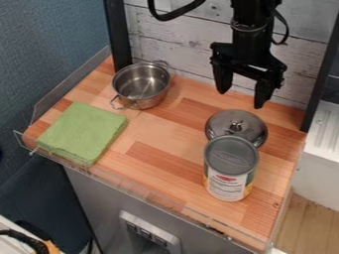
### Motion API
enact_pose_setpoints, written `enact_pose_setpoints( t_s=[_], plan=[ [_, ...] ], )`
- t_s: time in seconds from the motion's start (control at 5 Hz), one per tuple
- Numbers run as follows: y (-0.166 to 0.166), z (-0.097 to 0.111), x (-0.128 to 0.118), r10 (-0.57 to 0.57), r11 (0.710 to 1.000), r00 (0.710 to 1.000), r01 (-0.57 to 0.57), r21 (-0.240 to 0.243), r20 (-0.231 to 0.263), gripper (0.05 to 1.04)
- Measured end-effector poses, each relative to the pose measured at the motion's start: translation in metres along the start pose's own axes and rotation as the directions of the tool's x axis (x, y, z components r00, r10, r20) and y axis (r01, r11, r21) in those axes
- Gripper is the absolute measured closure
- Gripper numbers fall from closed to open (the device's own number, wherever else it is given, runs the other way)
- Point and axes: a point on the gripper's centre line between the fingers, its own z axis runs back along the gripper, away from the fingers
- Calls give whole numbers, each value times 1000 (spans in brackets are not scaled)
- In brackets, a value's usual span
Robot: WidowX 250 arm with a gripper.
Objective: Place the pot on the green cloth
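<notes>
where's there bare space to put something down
Widest bare wood: the middle, bordered by the green cloth, pot, lid and can. A smaller patch lies between can and front edge. Crowded: where can and lid bunch together.

Kitchen-style robotics lab, 1 black arm (250, 32), 1 wooden counter (162, 131), 1 pot (140, 87), 1 can (229, 183)

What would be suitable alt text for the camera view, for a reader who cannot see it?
An empty metal pot stands behind a folded green cloth on a wooden counter; a black gripper hangs open above the counter, near a metal lid and a can.
</notes>
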Motion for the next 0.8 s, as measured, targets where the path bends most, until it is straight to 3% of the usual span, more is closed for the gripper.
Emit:
enact_pose_setpoints(
  t_s=[0.4,0.8],
  plan=[
    [15,-14,-6,61,998,997,-61,5,-45,83],
    [72,-1,-2,225,974,974,-224,28,-13,83]
  ],
)
